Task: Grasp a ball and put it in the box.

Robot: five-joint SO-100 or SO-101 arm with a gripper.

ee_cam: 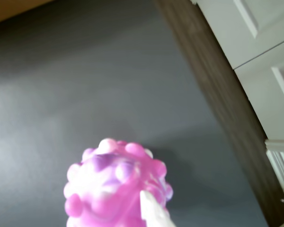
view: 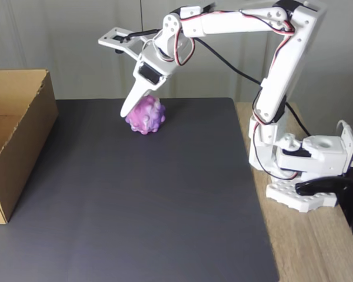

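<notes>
1. At the far edge of the dark mat (view: 165,200) in the fixed view, the white gripper (view: 142,111) reaches down with its jaws open around the ball (view: 146,116). The ball looks still at rest on the mat, though I cannot be sure.
2. The box (view: 15,135) stands at the left edge of that view, well apart from the ball, its open top facing up.
3. The step in hand appears to be the grasp. Once that is done, I judge the arm should lift clear of the box's near wall, swing left, and release only once the ball hangs over the opening.
4. The ball is round, mottled purple and pink, covered in rounded bumps. It looks soft and rubbery, so the bumps may give the jaws purchase, but a loose hold could let it roll out.
5. In the wrist view, the ball (ee_cam: 116,184) sits low in the frame with one pale fingertip (ee_cam: 151,208) pressed against it.
6. The box is plain brown corrugated cardboard with stiff, flat sides. The mat is matte and smooth, lying on a wooden counter (view: 306,247).
</notes>
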